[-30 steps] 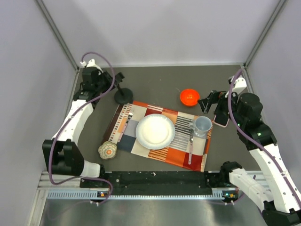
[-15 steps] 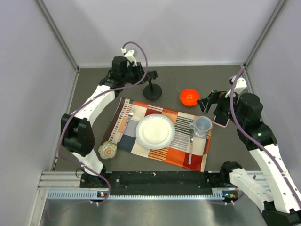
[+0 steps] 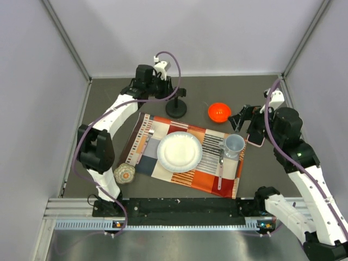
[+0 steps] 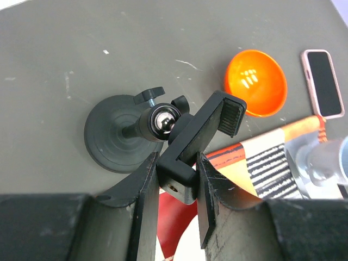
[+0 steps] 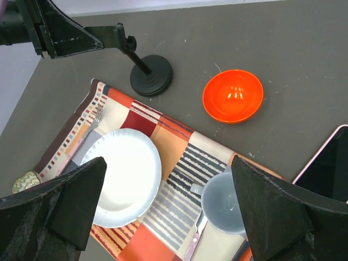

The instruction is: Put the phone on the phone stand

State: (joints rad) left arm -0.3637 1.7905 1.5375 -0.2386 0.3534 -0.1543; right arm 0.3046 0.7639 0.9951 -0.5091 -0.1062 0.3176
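On the dark grey tabletop [image 3: 234,89], the left fingers [image 4: 144,206] clamp the upright holder of the phone stand [image 4: 111,133]. The right fingers [image 5: 70,201] are spread wide near the phone [image 4: 323,82], which lies flat beside the orange bowl [image 4: 255,81].

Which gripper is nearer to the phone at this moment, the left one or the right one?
Right. The right gripper is open just beside the phone, not holding it. The left gripper grips the phone stand, a short way left of the orange bowl.
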